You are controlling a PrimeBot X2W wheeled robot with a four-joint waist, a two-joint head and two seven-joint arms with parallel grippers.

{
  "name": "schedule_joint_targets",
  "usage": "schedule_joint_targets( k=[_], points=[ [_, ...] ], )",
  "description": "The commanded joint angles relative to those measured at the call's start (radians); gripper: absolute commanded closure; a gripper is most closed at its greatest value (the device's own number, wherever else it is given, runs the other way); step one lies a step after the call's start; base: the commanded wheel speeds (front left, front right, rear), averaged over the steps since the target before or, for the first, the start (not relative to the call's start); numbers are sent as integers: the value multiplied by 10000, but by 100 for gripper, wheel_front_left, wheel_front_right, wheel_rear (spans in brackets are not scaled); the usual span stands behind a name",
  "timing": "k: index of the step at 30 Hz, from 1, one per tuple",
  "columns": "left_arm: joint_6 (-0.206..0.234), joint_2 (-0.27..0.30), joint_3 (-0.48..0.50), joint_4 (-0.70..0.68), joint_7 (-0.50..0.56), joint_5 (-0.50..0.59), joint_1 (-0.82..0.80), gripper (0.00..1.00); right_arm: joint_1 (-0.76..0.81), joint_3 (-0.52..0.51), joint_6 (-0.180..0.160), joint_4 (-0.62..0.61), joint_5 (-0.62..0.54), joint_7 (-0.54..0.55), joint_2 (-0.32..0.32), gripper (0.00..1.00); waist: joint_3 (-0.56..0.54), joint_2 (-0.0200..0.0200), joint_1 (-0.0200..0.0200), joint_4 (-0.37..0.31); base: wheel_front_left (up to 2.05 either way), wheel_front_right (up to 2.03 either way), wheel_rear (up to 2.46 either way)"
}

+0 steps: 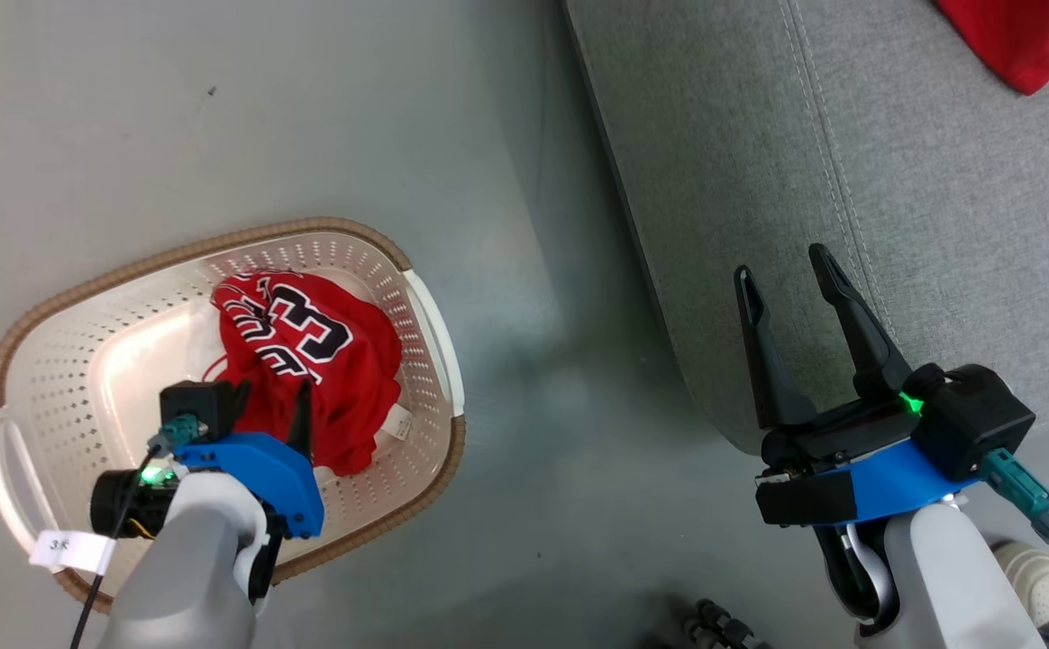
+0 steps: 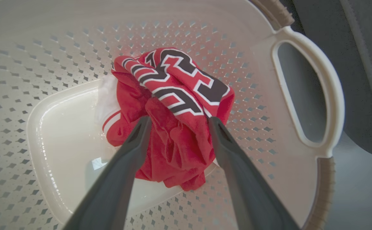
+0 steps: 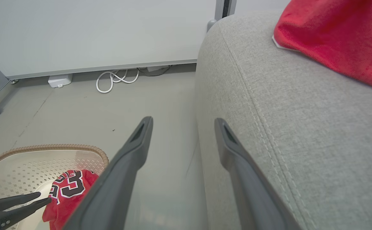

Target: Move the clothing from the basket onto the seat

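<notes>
Left tool, jaws apart, straddles the numbered jersey in the basket. Right tool, also apart and empty, hangs by the seat, three o'clock. Recommend descending deeper, then pinching several folds.

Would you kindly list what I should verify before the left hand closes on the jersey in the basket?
1. Left hand open: ok.
2. It flanks a fold of the numbered jersey: ok.
3. Hand low enough to catch the cloth: cannot tell.
4. Jersey free of the basket holes: cannot tell.
5. Right hand open, empty, outside the basket: ok.
6. Seat has bare fabric beside the red garment lying on it: ok.
</notes>
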Motion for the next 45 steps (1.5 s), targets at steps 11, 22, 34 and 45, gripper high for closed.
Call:
schedule_joint_targets(
  k=[11,22,34,45],
  points=[
    [-32,132,183,970,291,-407,-1137,0,-367,313,5,-236,407,-85,11,0,842,0,-2,-557,0,0,0],
    [-62,-320,691,1446,741,-1460,-1734,0,-434,470,5,-476,694,-87,11,0,1299,0,-2,-780,0,0,0],
    [-70,-395,1354,1221,193,-2730,-2240,0,-464,533,5,-545,807,-88,9,0,1661,0,-2,-792,0,0,0],
    [-71,-515,668,1133,288,-2797,-2355,100,-396,502,5,-521,827,-89,9,0,1713,0,-2,-708,0,0,0]
  ],
)
